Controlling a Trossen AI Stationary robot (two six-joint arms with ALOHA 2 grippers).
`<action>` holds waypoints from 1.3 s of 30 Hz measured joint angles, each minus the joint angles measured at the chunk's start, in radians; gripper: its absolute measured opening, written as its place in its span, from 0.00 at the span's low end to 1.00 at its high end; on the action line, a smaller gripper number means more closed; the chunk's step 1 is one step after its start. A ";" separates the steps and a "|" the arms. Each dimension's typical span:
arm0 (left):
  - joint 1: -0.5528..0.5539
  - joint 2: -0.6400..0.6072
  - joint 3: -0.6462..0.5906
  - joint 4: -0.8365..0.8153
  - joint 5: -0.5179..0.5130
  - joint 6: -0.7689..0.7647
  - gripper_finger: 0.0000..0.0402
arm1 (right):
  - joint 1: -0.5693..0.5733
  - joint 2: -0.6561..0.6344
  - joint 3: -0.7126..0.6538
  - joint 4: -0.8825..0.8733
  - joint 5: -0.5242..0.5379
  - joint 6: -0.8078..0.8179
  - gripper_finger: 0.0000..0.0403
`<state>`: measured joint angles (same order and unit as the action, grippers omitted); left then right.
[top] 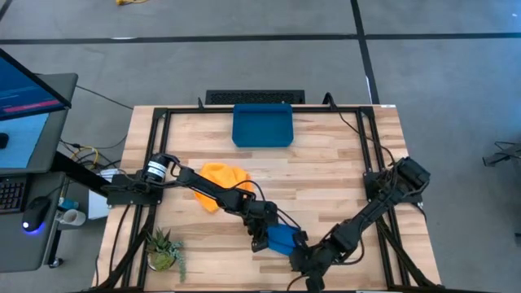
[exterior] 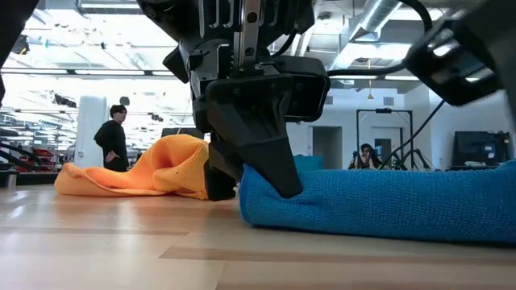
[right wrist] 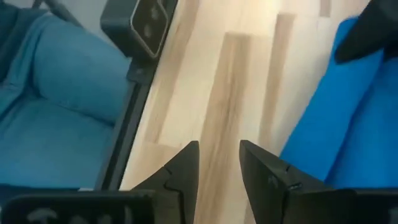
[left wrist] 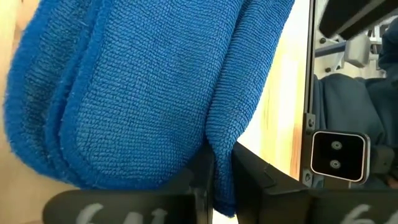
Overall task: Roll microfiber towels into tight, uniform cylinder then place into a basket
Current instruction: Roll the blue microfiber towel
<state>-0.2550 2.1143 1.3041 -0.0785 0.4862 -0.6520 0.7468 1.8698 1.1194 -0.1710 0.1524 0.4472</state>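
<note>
Rolling is in hand: left gripper pinches an edge of the half-rolled blue towel at the table's near edge, right gripper gapes empty beside it, needing a steadying grip next.

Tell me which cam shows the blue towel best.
Left wrist view: the blue towel fills it, rolled layers visible, an edge pinched in the left arm's jaws. Low view shows its side; high view a small patch; right wrist view only an edge.
</note>
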 joint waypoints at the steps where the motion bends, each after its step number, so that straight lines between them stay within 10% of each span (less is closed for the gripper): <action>1: 0.000 0.000 0.000 0.000 0.000 0.000 0.05 | -0.002 0.004 0.000 -0.002 -0.007 0.003 0.34; 39: 0.000 -0.002 0.001 -0.014 0.007 0.020 0.06 | -0.156 0.017 0.001 -0.245 0.137 0.289 0.34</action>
<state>-0.2550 2.1120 1.3052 -0.0925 0.4934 -0.6315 0.5909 1.8866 1.1202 -0.4156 0.2893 0.7359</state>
